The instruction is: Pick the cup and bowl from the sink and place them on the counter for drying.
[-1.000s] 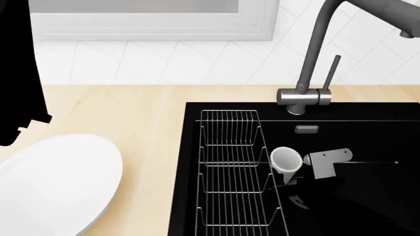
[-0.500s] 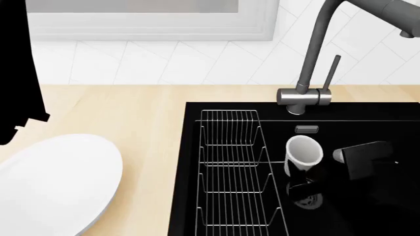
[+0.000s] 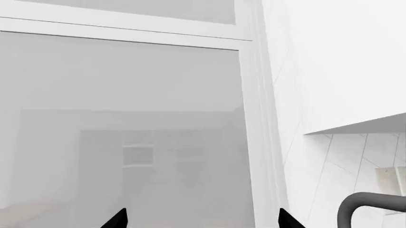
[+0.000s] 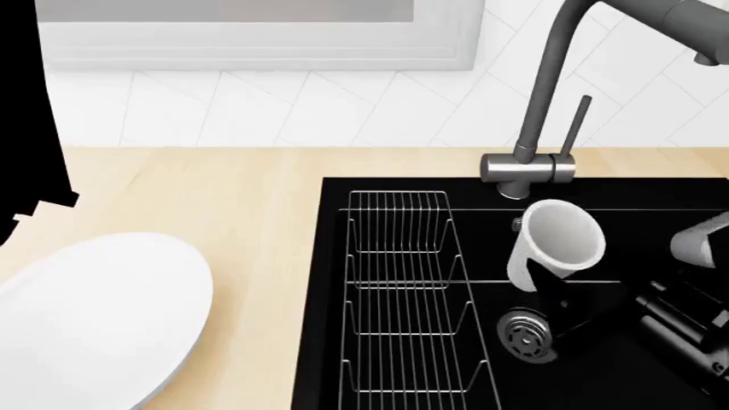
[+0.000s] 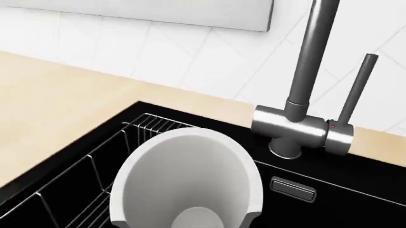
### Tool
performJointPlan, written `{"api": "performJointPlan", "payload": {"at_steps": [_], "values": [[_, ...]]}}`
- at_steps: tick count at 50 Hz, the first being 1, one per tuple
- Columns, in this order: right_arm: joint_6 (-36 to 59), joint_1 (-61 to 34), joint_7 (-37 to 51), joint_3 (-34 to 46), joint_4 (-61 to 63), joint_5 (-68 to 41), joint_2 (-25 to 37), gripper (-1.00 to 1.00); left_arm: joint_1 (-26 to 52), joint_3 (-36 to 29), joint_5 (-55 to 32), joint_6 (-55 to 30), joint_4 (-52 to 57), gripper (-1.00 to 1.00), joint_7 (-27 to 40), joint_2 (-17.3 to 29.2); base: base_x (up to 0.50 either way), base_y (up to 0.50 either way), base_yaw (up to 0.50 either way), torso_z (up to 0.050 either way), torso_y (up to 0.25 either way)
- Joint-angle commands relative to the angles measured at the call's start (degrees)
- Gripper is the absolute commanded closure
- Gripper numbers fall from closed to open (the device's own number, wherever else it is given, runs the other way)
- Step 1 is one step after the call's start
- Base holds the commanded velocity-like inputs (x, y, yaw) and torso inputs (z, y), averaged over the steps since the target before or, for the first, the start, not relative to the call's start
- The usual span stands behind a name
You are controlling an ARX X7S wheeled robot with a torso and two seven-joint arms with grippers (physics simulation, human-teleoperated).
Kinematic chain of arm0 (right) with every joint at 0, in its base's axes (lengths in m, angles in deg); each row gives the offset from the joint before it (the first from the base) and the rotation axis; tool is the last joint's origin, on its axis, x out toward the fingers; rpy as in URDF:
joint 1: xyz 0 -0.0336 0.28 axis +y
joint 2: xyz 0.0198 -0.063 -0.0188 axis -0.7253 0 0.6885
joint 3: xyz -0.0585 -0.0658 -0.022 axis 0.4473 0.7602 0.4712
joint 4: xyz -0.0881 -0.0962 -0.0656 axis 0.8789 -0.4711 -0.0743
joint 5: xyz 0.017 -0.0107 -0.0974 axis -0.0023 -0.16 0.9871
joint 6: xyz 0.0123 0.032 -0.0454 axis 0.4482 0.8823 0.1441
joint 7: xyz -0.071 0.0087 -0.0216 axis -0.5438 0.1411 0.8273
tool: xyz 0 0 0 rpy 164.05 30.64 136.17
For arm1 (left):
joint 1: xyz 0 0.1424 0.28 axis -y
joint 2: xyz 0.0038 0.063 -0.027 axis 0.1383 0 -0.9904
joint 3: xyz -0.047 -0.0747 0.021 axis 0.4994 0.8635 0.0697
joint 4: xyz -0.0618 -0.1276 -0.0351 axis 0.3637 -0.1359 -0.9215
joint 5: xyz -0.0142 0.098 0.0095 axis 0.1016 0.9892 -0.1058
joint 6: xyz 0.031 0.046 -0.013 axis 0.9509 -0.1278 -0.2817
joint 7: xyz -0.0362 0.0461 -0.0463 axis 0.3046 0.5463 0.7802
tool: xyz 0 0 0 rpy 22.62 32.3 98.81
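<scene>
Cup: the cup (image 4: 555, 245) hangs tilted above the sink (image 4: 638, 359), its open rim turned up toward the tap (image 4: 535, 128), its narrow base gripped from below by my right claw (image 4: 566, 295). In the right wrist view the cup (image 5: 190, 180) fills the foreground, mouth facing the camera.
Right claw: clenched on the cup's lower end; the dark arm runs off toward the sink's right edge.
Bowl: the bowl (image 4: 97, 316) lies on the counter (image 4: 228, 196) near its front left corner, well apart from the sink.
Sink: black basin set into the counter's right side; the wire rack (image 4: 405, 299) stands along its left wall and the drain (image 4: 527, 335) shows below the cup.
Left claw: my left claw (image 3: 199, 221) shows only two dark tips, set apart and holding nothing, pointed at a window (image 3: 127, 118).
</scene>
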Motion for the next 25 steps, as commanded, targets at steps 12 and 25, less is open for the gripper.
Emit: {"api": "performJointPlan", "payload": {"at_steps": [12,25], "values": [[24.9,-19.9,-10.3,-18.8,8.3,-13.3,2.6,1.0,0.2,2.2,-1.5,-1.0,0.2,-1.0,0.0,0.0,0.0,0.0,0.0,0.0,0.0],[42.7,-33.8,-8.8,-23.2,4.9,-19.3,-10.5,1.0,-0.4,2.9,-1.6,-1.0,0.3,-1.0,0.2,0.0,0.0,0.0,0.0,0.0,0.001]]}}
